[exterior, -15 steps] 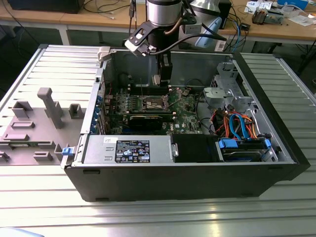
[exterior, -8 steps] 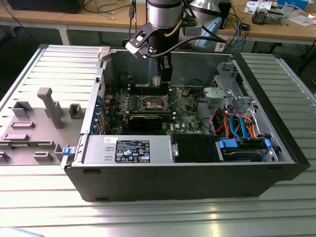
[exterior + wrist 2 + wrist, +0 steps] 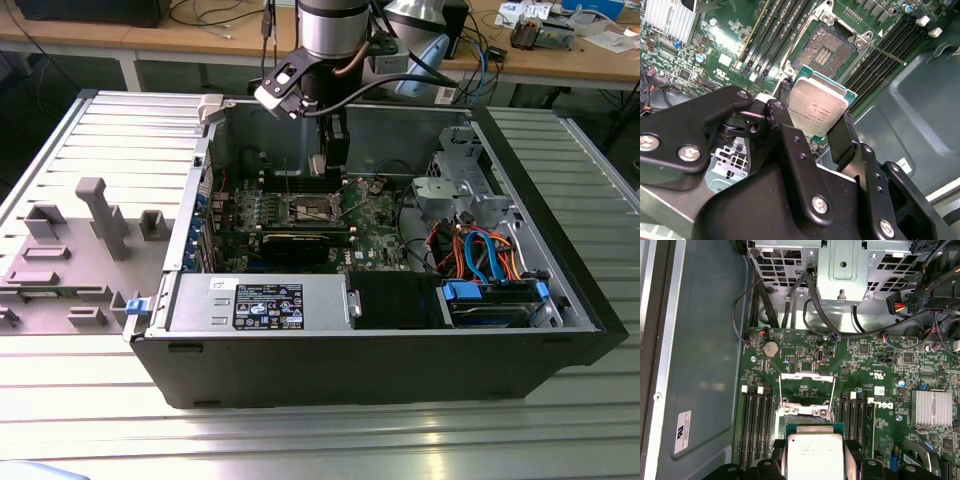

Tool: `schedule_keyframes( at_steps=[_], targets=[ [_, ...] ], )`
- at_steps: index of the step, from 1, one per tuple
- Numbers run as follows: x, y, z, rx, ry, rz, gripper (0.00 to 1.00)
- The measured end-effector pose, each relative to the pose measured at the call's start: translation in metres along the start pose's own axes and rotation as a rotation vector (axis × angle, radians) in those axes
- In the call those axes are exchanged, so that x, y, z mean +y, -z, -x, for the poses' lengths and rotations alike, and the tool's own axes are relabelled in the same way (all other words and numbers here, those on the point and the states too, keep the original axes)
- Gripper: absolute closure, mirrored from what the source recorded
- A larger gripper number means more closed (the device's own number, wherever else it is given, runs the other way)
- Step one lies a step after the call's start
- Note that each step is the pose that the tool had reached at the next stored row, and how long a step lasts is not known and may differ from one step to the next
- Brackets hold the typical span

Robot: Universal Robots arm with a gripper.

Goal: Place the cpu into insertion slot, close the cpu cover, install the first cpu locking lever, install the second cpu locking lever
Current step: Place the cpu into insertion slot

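Note:
My gripper (image 3: 812, 125) is shut on the cpu (image 3: 817, 107), a small square chip with a silver-grey top, pinched at two opposite edges by the black fingers (image 3: 842, 135). The chip hangs a little above the green board, close beside the insertion slot (image 3: 825, 47), whose dark centre lies bare. In the first wrist view the cpu (image 3: 814, 452) covers part of the slot (image 3: 805, 412), and the cpu cover (image 3: 806, 375) stands raised behind it. A thin locking lever (image 3: 887, 54) sticks out beside the socket. In the exterior view the gripper (image 3: 330, 165) reaches down into the computer case over the slot (image 3: 310, 208).
Long memory slots (image 3: 756, 425) flank the socket on both sides. A finned heatsink (image 3: 931, 407), a drive cage (image 3: 840, 270) and loose cables (image 3: 480, 250) crowd the case. A power supply (image 3: 265, 303) lines its front wall. A grey fixture (image 3: 95, 235) lies at the exterior view's left.

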State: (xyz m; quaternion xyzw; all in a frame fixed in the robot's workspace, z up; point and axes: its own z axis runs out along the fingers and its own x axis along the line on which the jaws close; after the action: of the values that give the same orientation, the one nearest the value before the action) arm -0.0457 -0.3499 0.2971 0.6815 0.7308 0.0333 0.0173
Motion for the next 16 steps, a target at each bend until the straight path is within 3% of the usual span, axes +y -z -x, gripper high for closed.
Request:
schedule_keyframes(
  at_steps=[16],
  targets=[
    [-0.0004, -0.0053, 0.0001, 0.0000, 0.000, 0.0000, 0.45]
  ],
)
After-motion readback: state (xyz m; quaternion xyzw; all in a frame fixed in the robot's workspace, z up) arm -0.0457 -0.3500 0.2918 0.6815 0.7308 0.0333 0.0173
